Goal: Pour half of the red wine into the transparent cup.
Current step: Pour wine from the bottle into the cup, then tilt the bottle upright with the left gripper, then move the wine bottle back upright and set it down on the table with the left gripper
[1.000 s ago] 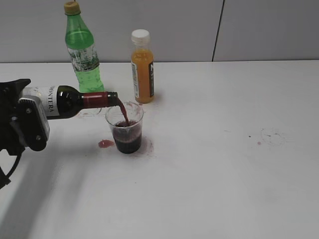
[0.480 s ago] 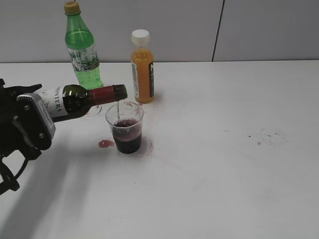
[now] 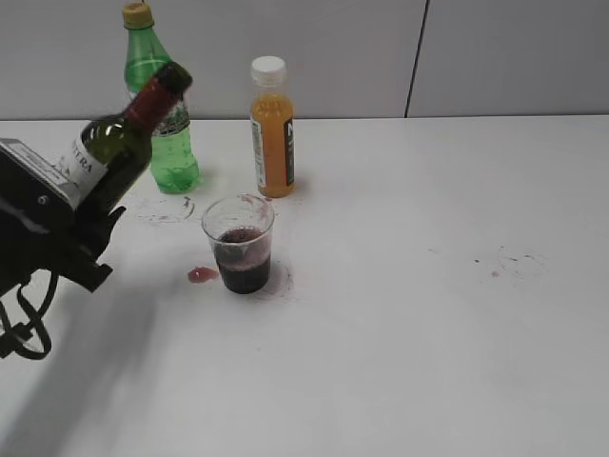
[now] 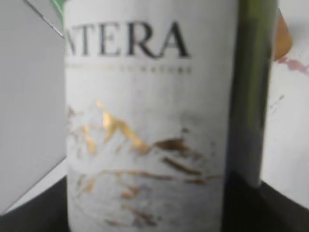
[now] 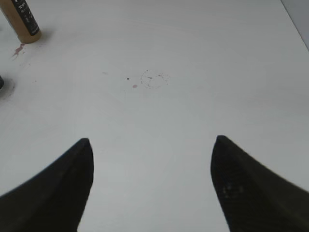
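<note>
The left gripper pinches the lower body of the wine bottle, whose maroon neck tilts up and away to the right above the black wrist housing; the left wrist view is filled by its white label. The transparent cup stands on the white table to the right of this gripper and lower than the bottle's mouth, apart from it, about half full of red wine. A small red spill lies between gripper and cup. The right gripper hangs spread above bare table.
</note>
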Available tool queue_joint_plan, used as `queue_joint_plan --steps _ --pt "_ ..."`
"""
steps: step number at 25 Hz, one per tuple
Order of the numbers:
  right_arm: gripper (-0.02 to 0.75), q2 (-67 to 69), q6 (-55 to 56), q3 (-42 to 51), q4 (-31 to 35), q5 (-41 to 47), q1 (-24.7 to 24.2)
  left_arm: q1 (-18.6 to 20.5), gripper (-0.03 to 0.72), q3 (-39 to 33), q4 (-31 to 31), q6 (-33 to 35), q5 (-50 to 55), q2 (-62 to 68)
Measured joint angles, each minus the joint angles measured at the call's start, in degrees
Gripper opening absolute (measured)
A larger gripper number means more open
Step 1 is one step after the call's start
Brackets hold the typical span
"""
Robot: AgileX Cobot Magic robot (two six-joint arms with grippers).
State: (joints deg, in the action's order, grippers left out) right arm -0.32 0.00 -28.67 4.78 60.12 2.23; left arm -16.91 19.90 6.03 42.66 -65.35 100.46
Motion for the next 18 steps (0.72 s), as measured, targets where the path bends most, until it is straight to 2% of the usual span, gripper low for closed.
queue_joint_plan --steps 10,14,18 --pt "0.571 0.00 0.00 0.00 0.00 0.00 0.00 0.66 0.544 5.82 5.05 -22.67 -0.11 0.02" --pt "0.571 0.00 0.00 0.00 0.00 0.00 0.00 3.70 0.544 6.12 4.96 -29.04 -0.04 0.02" --pt "0.571 0.00 0.00 0.00 0.00 0.00 0.00 7.87 0.544 7.49 1.44 -33.92 -0.04 1.74"
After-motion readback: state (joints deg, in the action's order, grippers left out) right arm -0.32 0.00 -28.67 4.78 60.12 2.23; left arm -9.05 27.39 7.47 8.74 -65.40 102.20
